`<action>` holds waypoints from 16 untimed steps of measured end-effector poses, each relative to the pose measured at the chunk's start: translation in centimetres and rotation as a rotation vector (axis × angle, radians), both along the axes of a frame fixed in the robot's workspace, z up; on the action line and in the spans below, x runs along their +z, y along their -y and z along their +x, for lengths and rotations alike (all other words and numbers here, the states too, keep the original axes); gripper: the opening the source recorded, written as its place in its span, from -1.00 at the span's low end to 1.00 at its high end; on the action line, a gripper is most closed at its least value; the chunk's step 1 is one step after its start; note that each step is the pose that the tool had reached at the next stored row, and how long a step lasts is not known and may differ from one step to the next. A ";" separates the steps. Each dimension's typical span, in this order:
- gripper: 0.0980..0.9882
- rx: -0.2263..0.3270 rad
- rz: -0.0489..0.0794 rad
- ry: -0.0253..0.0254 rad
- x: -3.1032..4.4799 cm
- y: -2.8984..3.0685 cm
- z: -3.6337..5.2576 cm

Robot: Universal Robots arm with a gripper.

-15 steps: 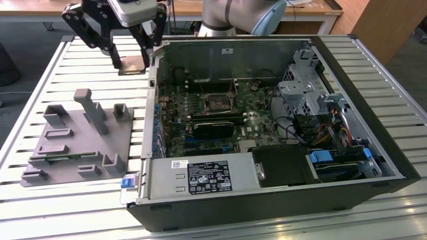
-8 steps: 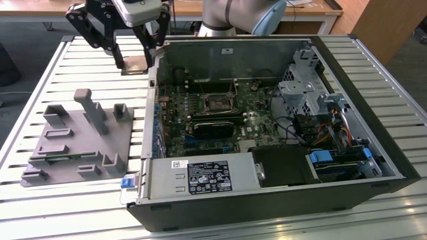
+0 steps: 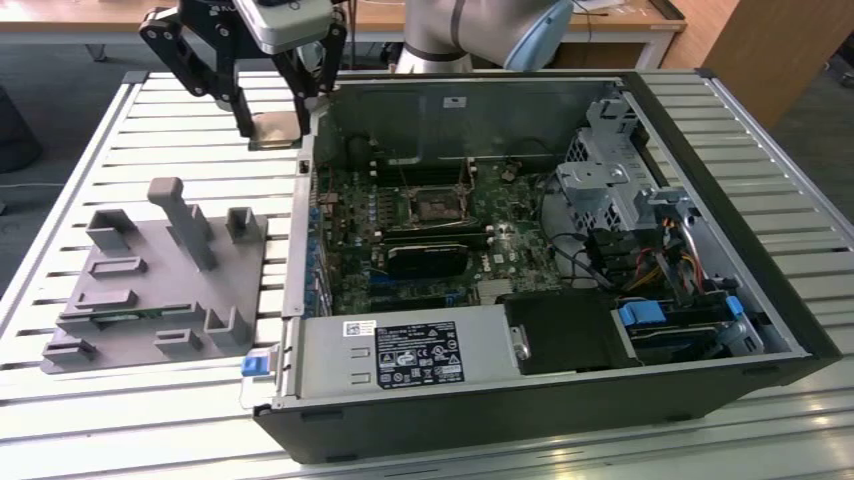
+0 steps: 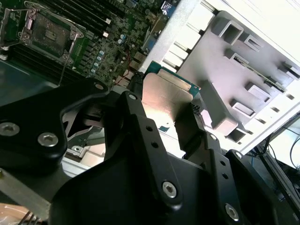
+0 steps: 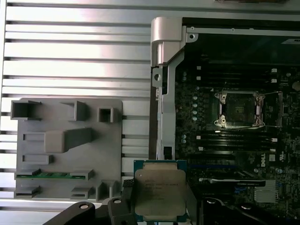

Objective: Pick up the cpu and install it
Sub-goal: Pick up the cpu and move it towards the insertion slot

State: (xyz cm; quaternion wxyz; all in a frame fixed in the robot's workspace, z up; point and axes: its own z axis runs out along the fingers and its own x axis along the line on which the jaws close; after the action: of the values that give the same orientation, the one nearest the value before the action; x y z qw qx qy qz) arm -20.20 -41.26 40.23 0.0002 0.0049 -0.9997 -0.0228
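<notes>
My claw [image 4: 165,97] grips the cpu [image 5: 158,190], raised beside the case [image 3: 534,410]; the socket [image 5: 236,108] sits empty, so I judge installation not yet done.

We see the cpu [image 5: 159,194], a small, thin, flat square chip with a silvery-grey metal lid and a green rim, clamped at two opposite edges by the black gripper [image 3: 278,128]. It sits level, lid upward, far on the exterior view's left, just outside the open black computer case [image 3: 534,420].
</notes>
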 end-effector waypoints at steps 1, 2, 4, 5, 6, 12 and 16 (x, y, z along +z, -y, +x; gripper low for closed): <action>-0.04 0.000 0.000 0.0000 0.00 0.00 0.06; -0.04 0.000 0.000 0.0000 0.00 -0.01 0.12; -0.04 0.000 0.000 0.0000 -0.01 -0.01 0.26; -0.04 0.000 0.000 0.0000 -0.01 -0.02 0.33; -0.04 0.000 0.000 0.0000 -0.01 -0.05 0.40; -0.04 0.000 0.000 0.0000 -0.04 -0.38 1.18; -0.04 0.000 0.000 0.0000 -0.07 -0.58 1.77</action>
State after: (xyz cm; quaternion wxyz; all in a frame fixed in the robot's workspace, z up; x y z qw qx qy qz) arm -18.43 -40.69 40.16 0.0001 0.0049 -0.9997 -0.0228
